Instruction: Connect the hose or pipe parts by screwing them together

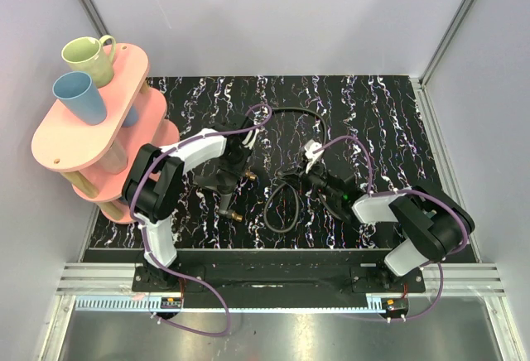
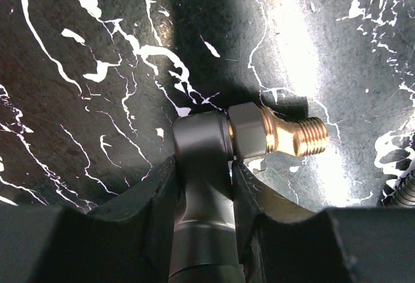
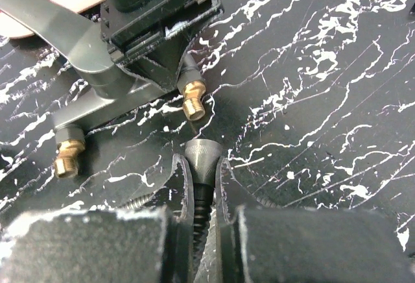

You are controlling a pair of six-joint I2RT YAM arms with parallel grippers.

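Note:
In the left wrist view my left gripper (image 2: 203, 166) is shut on the dark grey forked fitting (image 2: 201, 140), with a finger pressed against each side of its stem. One brass threaded tip (image 2: 299, 135) points right. Seen from above, that fitting (image 1: 225, 194) lies just below the left gripper (image 1: 234, 170) on the black marbled mat. My right gripper (image 3: 203, 163) is shut on the black hose's end, and its dark cone nut (image 3: 203, 153) sticks out between the fingers. That nut sits a short gap below the fitting's nearer brass tip (image 3: 193, 100). The hose (image 1: 280, 212) loops beside the right gripper (image 1: 305, 180).
A pink tiered stand (image 1: 58, 141) stands at the left edge of the mat, carrying a green mug (image 1: 89, 56) and a blue cup (image 1: 81, 96). White walls close the back and sides. The fitting's second brass tip (image 3: 67, 156) points right and slightly down.

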